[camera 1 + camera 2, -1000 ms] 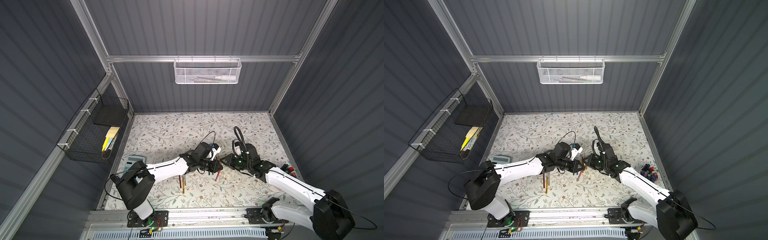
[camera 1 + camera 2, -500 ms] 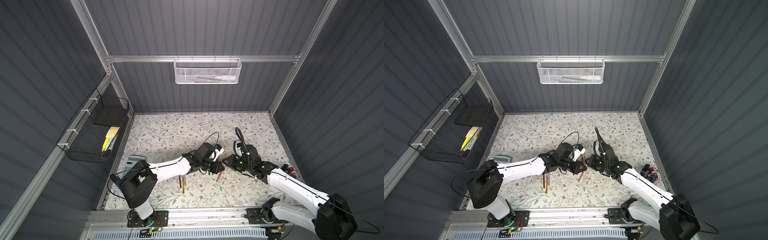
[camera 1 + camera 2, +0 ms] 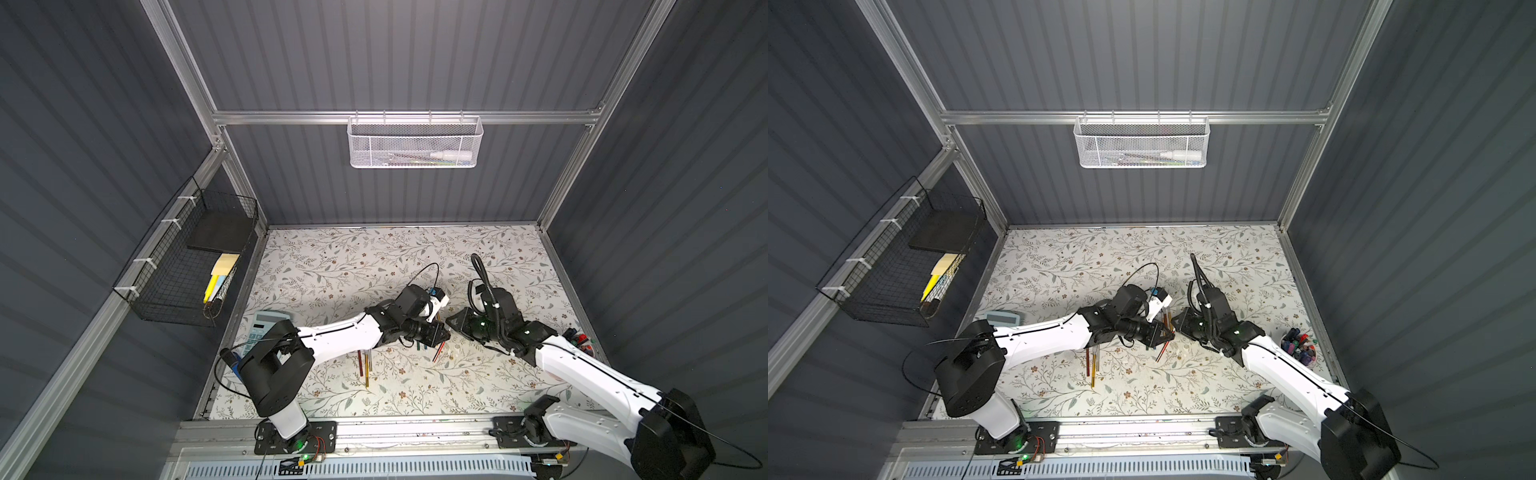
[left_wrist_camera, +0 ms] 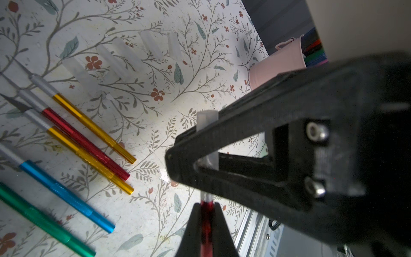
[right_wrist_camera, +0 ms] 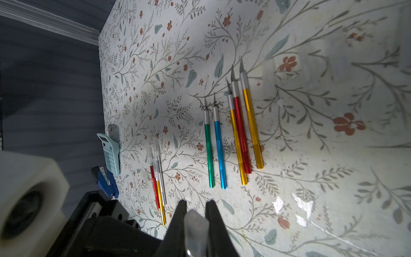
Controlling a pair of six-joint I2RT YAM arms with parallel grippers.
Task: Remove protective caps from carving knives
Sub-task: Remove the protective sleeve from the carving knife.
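My left gripper [image 4: 206, 219] is shut on a red carving knife [image 4: 206, 224], whose silver neck sticks out past the jaws. My right gripper [image 5: 195, 211] is shut on a clear protective cap [image 5: 195, 224] at that knife's tip. The cap [image 4: 206, 121] pokes out beyond the right finger, which hides whether the blade is still inside it. In both top views the grippers [image 3: 440, 334] [image 3: 452, 325] meet tip to tip over the middle of the table, with the red knife [image 3: 1163, 352] slanting down. Several bare knives [image 5: 241, 133] lie in a row. Three capped knives [image 5: 159, 178] lie near the calculator. Several loose caps [image 4: 126, 53] lie beyond the bare blades.
A pink cup of markers [image 3: 1300, 347] stands by the right wall. A teal calculator [image 3: 266, 326] and a blue stapler [image 5: 105, 181] lie at the left edge. A black wire basket [image 3: 187, 266] hangs on the left wall and a white mesh basket [image 3: 415, 141] on the back rail.
The left arm has shifted a little to the right, bringing the red knife closer against the right gripper. Both grips are unchanged.
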